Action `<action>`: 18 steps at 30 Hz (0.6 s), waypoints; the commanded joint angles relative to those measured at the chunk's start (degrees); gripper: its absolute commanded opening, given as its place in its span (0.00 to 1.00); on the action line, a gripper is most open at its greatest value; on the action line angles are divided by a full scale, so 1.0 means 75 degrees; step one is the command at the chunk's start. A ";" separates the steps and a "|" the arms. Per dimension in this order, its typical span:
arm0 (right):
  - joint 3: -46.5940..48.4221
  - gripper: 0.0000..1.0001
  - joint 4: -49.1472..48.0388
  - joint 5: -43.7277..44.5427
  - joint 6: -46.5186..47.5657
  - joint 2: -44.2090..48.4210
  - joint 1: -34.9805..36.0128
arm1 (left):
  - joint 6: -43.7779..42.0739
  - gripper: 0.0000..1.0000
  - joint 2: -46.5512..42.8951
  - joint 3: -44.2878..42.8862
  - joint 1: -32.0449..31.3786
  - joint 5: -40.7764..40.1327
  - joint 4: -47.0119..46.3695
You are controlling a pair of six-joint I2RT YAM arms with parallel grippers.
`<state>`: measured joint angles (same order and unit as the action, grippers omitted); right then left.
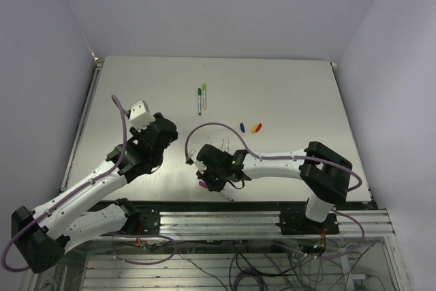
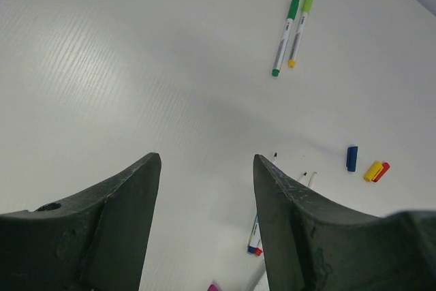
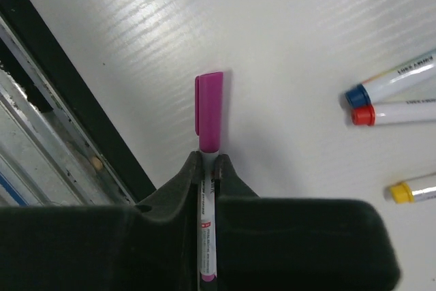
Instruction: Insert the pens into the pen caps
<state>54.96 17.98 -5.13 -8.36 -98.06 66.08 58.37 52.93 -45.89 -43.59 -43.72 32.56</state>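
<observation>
In the top view the right pincer is mostly hidden under its own wrist body. Only a magenta cap and a short stub of pale barrel poke out near the front edge of the bench. The right wrist view settles it: the fingers are clamped on the white barrel of the magenta-capped pen. The cap sits on the pen's end just beyond the fingertips, and the pen lies along the bench surface. To that camera's right lie a blue-tipped pen, a red-tipped pen and a yellow-tipped pen. All three are uncapped and cut off by the picture's edge, so their far ends cannot be seen. The blue and red ones lie close together and the yellow one a little apart. From the left wrist the blue and red tips, the far ends and parts of the barrels show, beside the black finger that blocks the rest. The left pincer hangs above bare bench with its fingers spread wide and nothing between them. Farther out, a dark-green-capped pen and a light-green-capped pen lie side by side. Nearer the right arm a loose blue cap lies just apart from a yellow cap and a red cap, which touch each other.
</observation>
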 commanded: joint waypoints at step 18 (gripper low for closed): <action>0.2247 0.00 -0.0628 0.0450 -0.1026 0.0289 -0.3018 | -0.1294 0.67 0.0332 -0.0370 0.0010 -0.0922 -0.0577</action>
<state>65.54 16.82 -6.74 -12.29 -93.38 48.88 54.52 53.36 -46.11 -43.59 -47.94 31.77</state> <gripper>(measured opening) 0.040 0.665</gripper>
